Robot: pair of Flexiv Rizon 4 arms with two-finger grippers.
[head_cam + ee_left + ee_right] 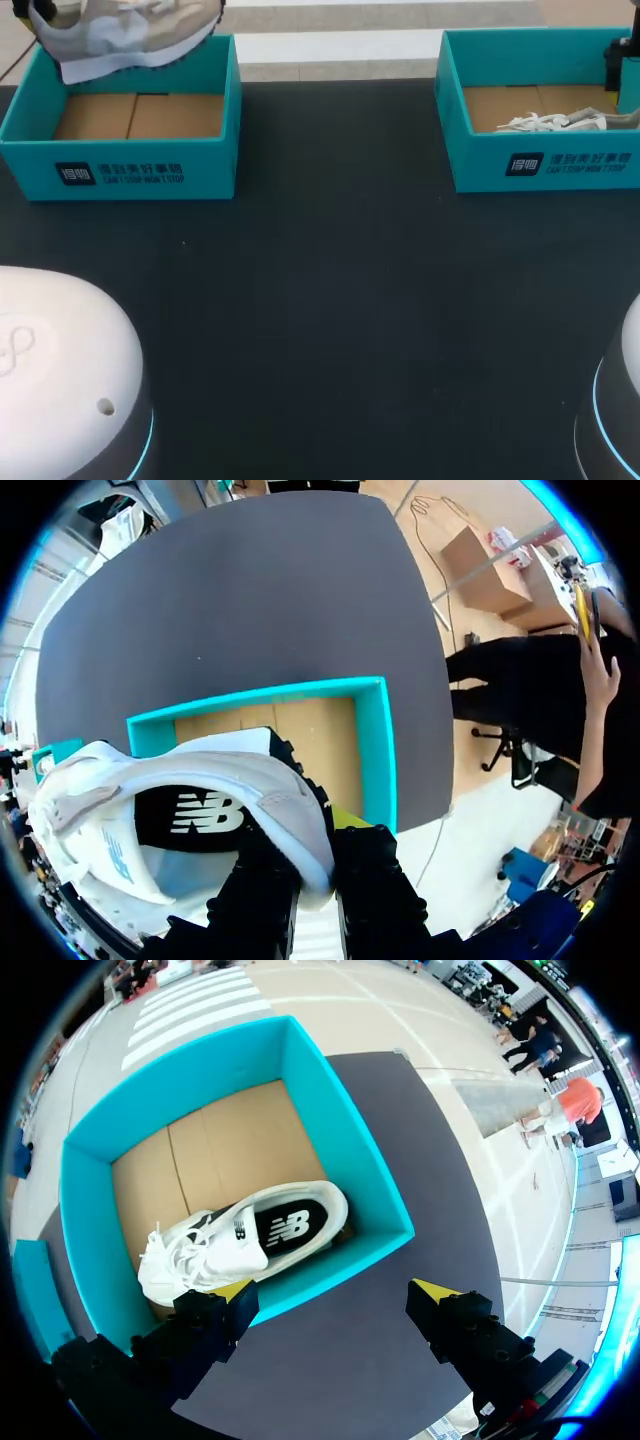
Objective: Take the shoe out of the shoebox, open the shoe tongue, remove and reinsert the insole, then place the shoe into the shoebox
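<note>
The left box [140,170] is the marker here: a teal shoebox with an open top, standing on the dark table [330,300] toward its far left corner. Its brown cardboard floor shows in the head view.

A grey shoe [120,35] with a white sole hangs in the air above the far left corner of the left box, clear of its walls. In the left wrist view the same grey shoe [150,790] fills the space just above the left box [375,750], its opening turned toward the camera so the black lining inside is plain. The left claw [318,865] is clamped narrow on the rim of that shoe, with 1 finger [265,890] on one face of the rim and the other on the opposite face.

Well apart from the left box, along the same far edge of the table, stands the right box [540,165], a second teal shoebox. A white shoe [550,122] lies in it.

In the right wrist view the white shoe [250,1240] stands on its sole on the cardboard floor, against the wall of the right box [350,1130] nearest the claw. The right claw [333,1295] hangs above that wall with its 2 yellow tips spread wide, holding nothing.
</note>
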